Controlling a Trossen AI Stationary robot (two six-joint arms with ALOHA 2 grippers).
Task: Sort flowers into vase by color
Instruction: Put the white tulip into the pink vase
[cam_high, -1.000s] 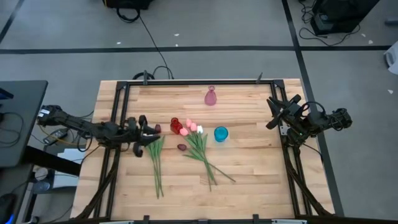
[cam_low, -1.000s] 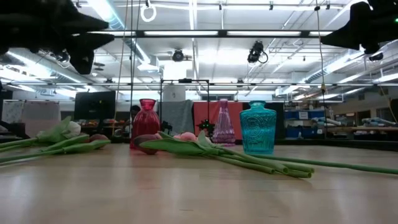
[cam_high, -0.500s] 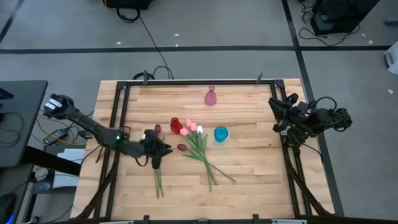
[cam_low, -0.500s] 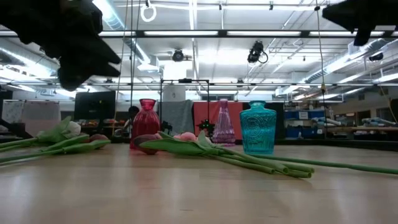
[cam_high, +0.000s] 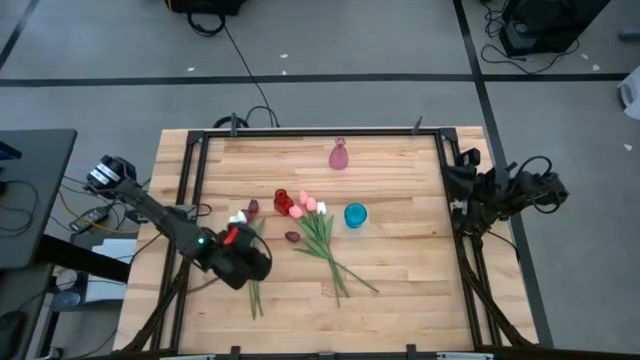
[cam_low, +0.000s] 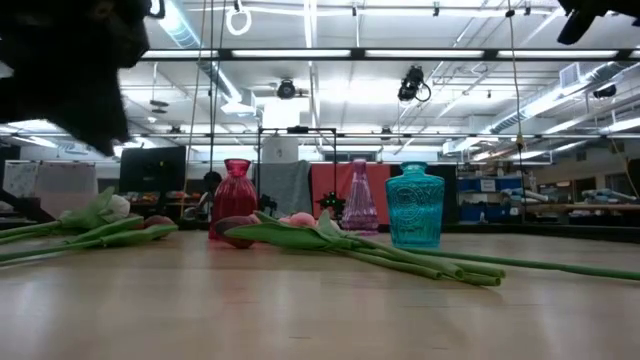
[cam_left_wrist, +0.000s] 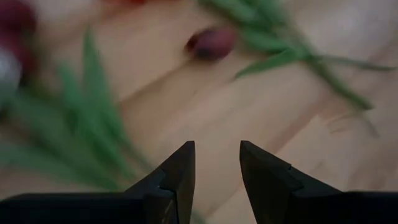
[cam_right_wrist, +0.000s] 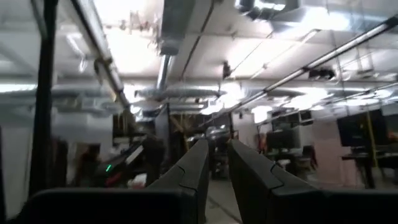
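**Left arm swings in over the stems**

Sweeping inward, the left gripper (cam_left_wrist: 216, 163) now hovers parted and empty over the green-stemmed artificial tulips (cam_high: 253, 268) lying on the wooden table (cam_high: 400, 250), probably lining up a pick. Right gripper (cam_right_wrist: 216, 163) waits at the table's edge, narrowly parted, empty.

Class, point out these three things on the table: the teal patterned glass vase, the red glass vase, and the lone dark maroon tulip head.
teal patterned glass vase (cam_low: 414, 207): low view, middle of its body.
red glass vase (cam_low: 235, 204): low view, its rounded belly.
lone dark maroon tulip head (cam_high: 292, 237): high view, centre of the bloom.
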